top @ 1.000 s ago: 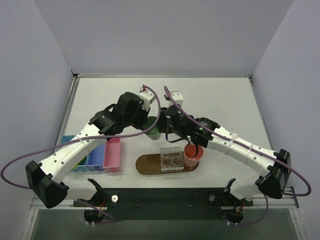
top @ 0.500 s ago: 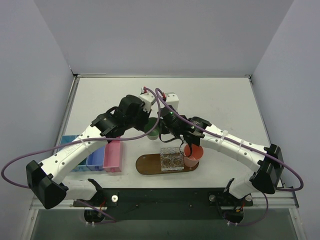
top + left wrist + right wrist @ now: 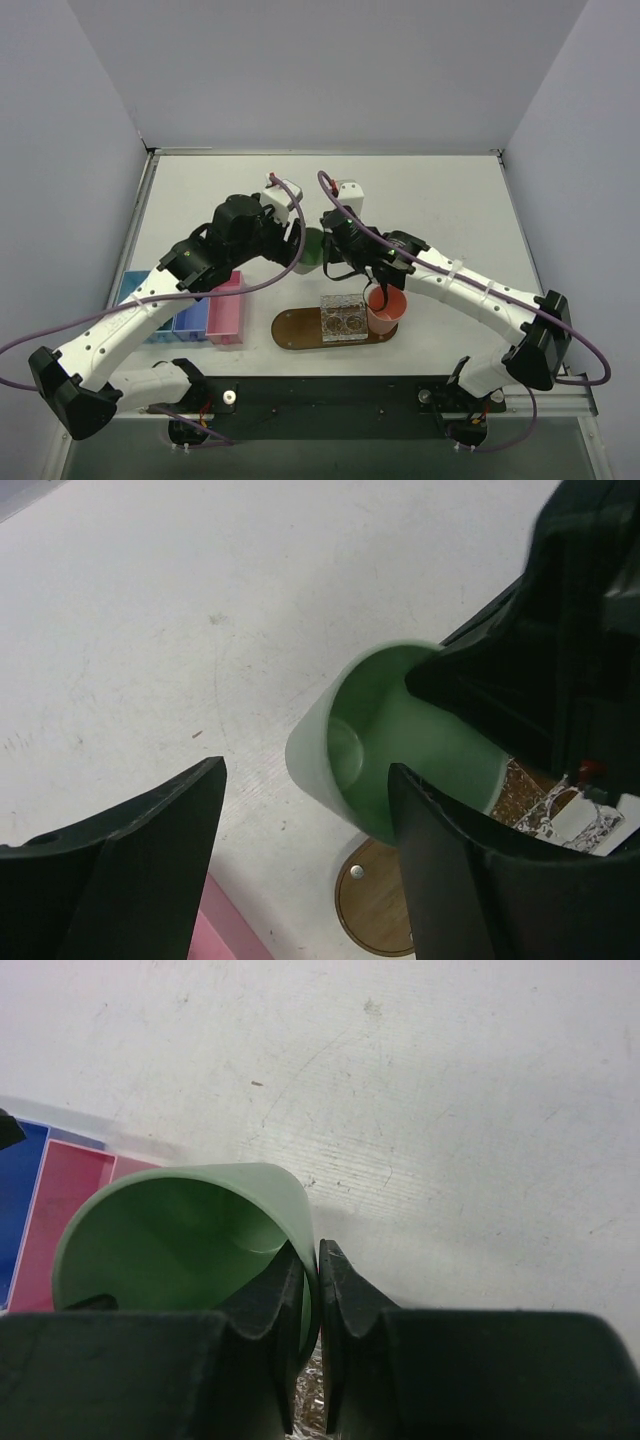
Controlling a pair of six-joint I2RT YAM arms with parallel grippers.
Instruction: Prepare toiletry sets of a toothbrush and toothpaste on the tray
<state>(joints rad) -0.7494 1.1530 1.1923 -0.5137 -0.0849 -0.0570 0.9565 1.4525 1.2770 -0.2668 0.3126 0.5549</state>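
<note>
**Green cup (image 3: 180,1230) held beyond tray (image 3: 295,328)**
Green cup is pinched at the rim by the right gripper (image 3: 312,1290); left gripper (image 3: 305,780) is spread, empty. Tray lies just nearer, left end bare; upright placement there, off the clear box (image 3: 343,318), is advised

Left gripper (image 3: 305,785) spread wide; right gripper (image 3: 311,1260) pinched tight.

Both arms, the left arm (image 3: 130,322) and the right arm (image 3: 470,295), are built of smooth white tubular links joined by bulky black joint housings, and each ends in a blocky black base. A thin purple cable (image 3: 300,218) trails off each. The fingers (image 3: 130,870) are matte black, broad and flat-faced.
</note>
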